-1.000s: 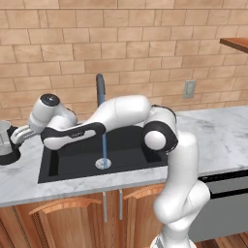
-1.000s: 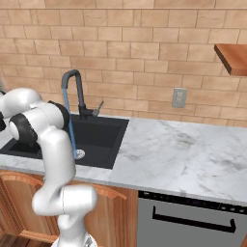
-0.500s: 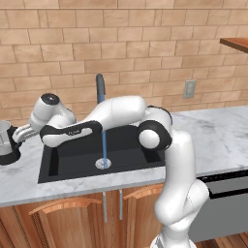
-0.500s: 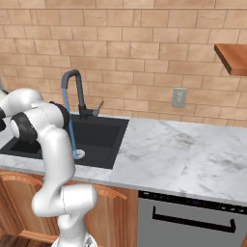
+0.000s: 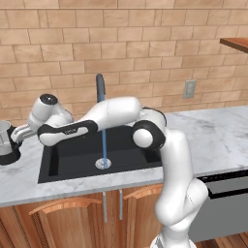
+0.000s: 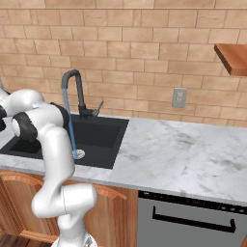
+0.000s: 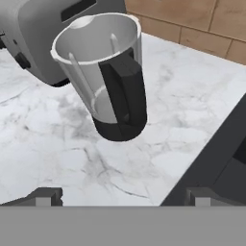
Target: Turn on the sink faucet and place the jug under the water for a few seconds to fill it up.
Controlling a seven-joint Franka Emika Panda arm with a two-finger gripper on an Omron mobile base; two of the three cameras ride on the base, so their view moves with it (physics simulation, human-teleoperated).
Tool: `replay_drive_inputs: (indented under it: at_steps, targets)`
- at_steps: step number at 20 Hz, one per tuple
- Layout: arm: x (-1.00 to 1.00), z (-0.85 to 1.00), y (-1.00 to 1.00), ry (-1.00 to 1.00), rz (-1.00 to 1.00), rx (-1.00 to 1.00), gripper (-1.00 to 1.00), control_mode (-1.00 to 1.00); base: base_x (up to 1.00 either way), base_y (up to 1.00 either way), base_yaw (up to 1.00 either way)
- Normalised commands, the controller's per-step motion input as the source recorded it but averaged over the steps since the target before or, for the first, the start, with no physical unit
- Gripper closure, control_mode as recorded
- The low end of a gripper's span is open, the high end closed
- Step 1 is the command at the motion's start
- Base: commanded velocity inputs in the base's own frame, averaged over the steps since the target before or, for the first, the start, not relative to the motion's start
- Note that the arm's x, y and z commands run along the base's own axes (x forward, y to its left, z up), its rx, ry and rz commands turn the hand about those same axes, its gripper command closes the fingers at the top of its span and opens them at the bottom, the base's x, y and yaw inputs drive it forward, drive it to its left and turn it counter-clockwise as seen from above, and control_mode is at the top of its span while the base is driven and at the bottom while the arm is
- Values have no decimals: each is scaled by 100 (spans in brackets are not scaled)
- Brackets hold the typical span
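Left base view: one jug (image 5: 8,141), clear glass with black base, stands upright on the marble counter (image 5: 213,131) at the far left edge, just left of the sink (image 5: 72,155); long axis vertical. One black sink, one round silver drain (image 5: 102,163). One dark gooseneck faucet (image 5: 100,86) behind the basin, one thin blue stream of water (image 5: 104,140) falling straight to the drain. White arm reaches left across the basin, crossing in front of the faucet; gripper (image 5: 18,131) close beside the jug, not touching. One wall outlet (image 5: 189,89)

Right base view: one faucet (image 6: 73,91), spout curving left, side lever (image 6: 99,107) tilted up to the right. One water stream (image 6: 70,126) into the sink (image 6: 103,132). One wooden shelf (image 6: 233,57) upper right, one dishwasher (image 6: 193,219) under the counter

Hand view: one jug (image 7: 103,72), open mouth up, black handle (image 7: 124,89) facing the camera. One grey toaster (image 7: 33,29) just behind it. Sink edge (image 7: 211,158) at right. Fingertips (image 7: 45,197) set wide apart, holding nothing
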Motion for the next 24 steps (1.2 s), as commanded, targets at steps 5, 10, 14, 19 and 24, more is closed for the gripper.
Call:
replay_drive_inputs:
  at_steps: [5, 10, 14, 19, 24]
  targets:
    - [19, -11, 16, 3, 0, 0, -100, -100, 0, 0, 0]
    - [23, -13, 15, 2, 0, 0, -100, -100, 0, 0, 0]
    - [26, -12, 20, 2, 0, 0, -100, -100, 0, 0, 0]
    - [18, -11, 25, 3, 0, -1, -100, -100, 0, 0, 0]
    - [19, -17, 22, 5, 0, -3, -100, -100, 0, 0, 0]
